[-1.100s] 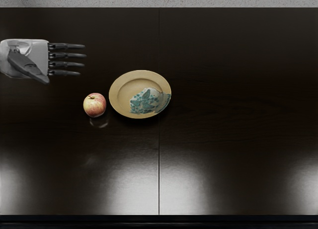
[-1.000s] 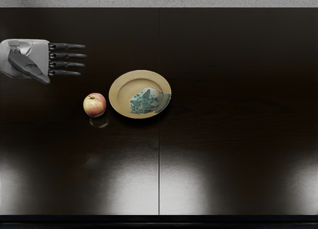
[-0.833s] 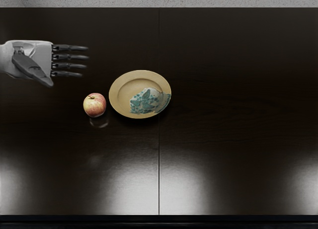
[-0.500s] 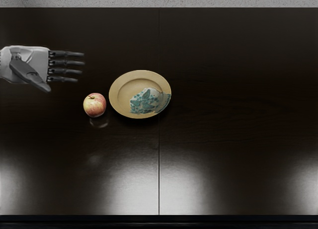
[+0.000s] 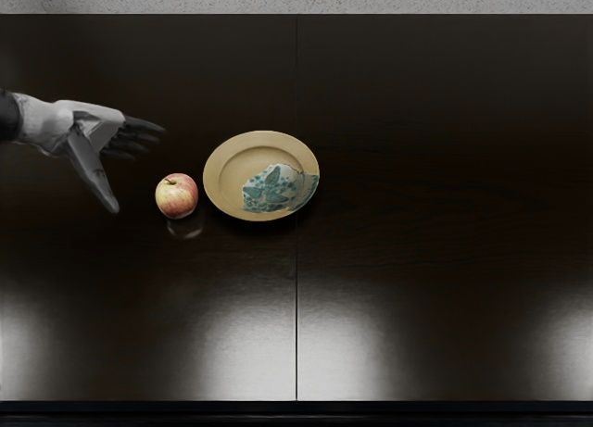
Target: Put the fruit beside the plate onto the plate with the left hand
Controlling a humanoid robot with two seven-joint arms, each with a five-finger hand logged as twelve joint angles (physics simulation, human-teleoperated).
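Dark table [image 5: 417,260]: apple [image 5: 176,195] beside plate [image 5: 230,163], near left hand [image 5: 88,135], toward its lower right (fingers spread, holding nothing)

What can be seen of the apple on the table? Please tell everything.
The apple is red with yellowish patches, smooth, whole, with a short stem pointing up. It stands upright on the dark glossy table, just left of the yellow plate, seemingly not touching it. The left hand hovers up-left, fingers open, without contact.
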